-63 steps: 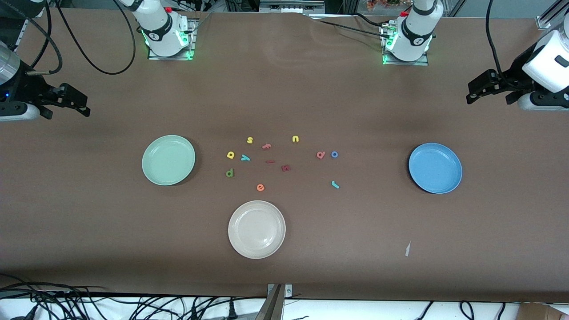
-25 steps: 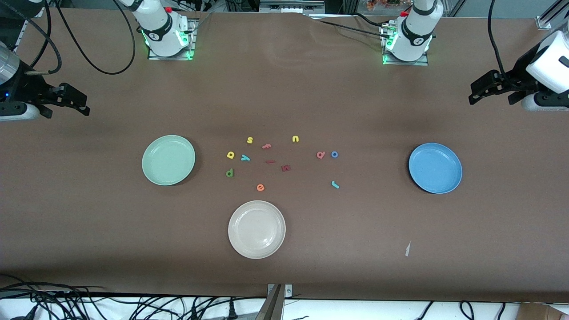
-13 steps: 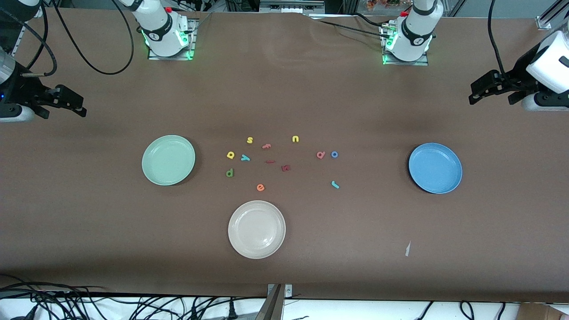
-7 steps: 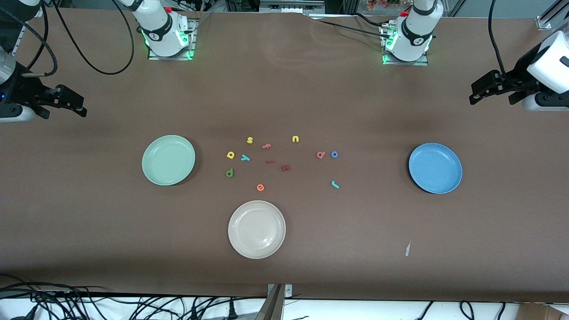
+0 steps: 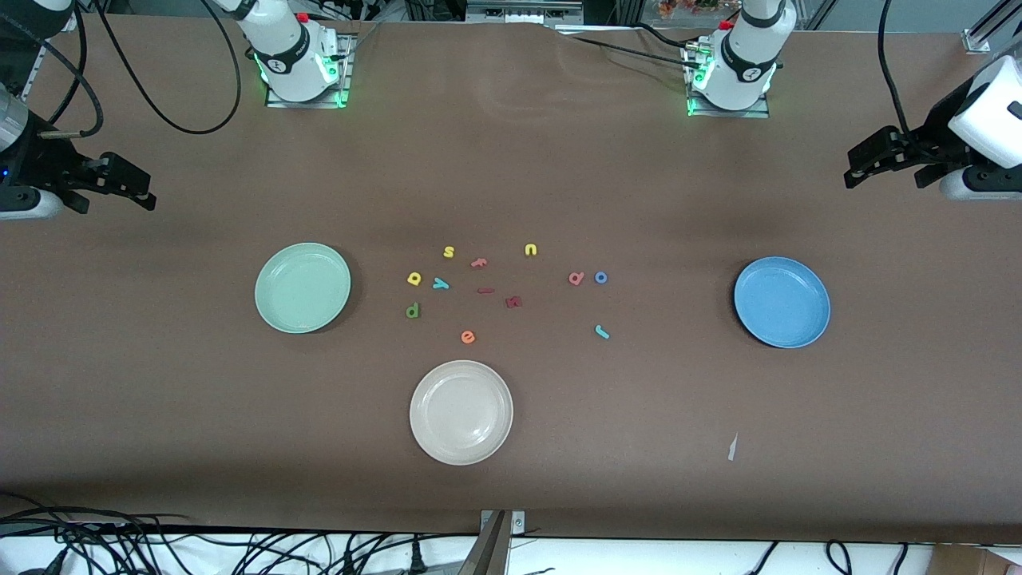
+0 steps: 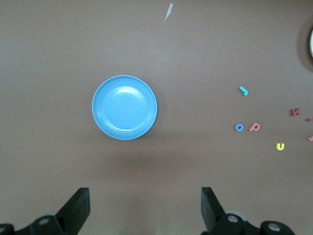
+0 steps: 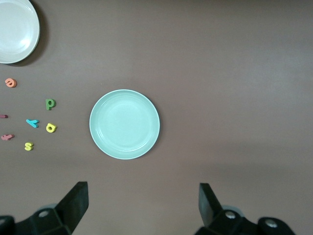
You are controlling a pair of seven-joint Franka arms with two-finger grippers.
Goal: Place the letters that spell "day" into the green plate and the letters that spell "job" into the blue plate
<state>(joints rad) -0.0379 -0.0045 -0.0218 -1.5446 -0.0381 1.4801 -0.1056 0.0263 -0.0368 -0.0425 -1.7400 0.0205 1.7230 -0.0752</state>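
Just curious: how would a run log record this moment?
left pincer: open, waiting | right pincer: open, waiting | round mint-green plate, round sky-blue plate: no letters

Three plates [image 5: 461, 375] and, as far as visible, twelve foam letters [image 5: 468, 337].

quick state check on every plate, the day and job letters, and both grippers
green plate: empty
blue plate: empty
cream plate: empty
d, a, y: on table, near green plate
j, o, b: on table
left gripper: open, empty, waiting
right gripper: open, empty, waiting
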